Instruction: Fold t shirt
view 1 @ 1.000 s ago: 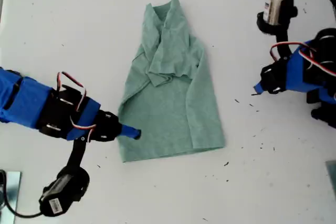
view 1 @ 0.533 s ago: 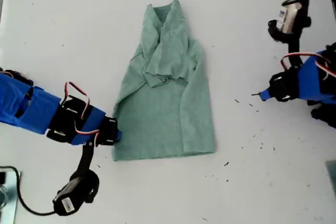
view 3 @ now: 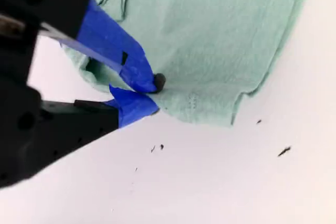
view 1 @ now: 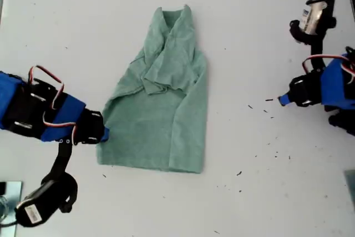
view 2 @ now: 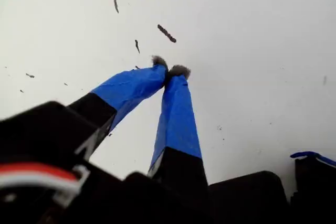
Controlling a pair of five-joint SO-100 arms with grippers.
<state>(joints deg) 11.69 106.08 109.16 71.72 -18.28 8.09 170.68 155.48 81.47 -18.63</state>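
A: Where is the shirt (view 1: 161, 98) now?

B: It lies on the table (view 1: 72, 26), in the middle of the exterior view, partly folded, with the sleeves bunched over the chest. My second gripper (view 3: 152, 94) has pinched the hem corner at the exterior view's left; its jaws are closed on the cloth edge.

A: And the other one?

B: My first gripper (view 2: 169, 71) is at the exterior view's right, well apart from the shirt. Its tips touch each other and hold nothing.

A: Which step is this?

B: I judge it is a straightening pull on the hem corner. The next move needs a release of this corner, without dragging the whole shirt.
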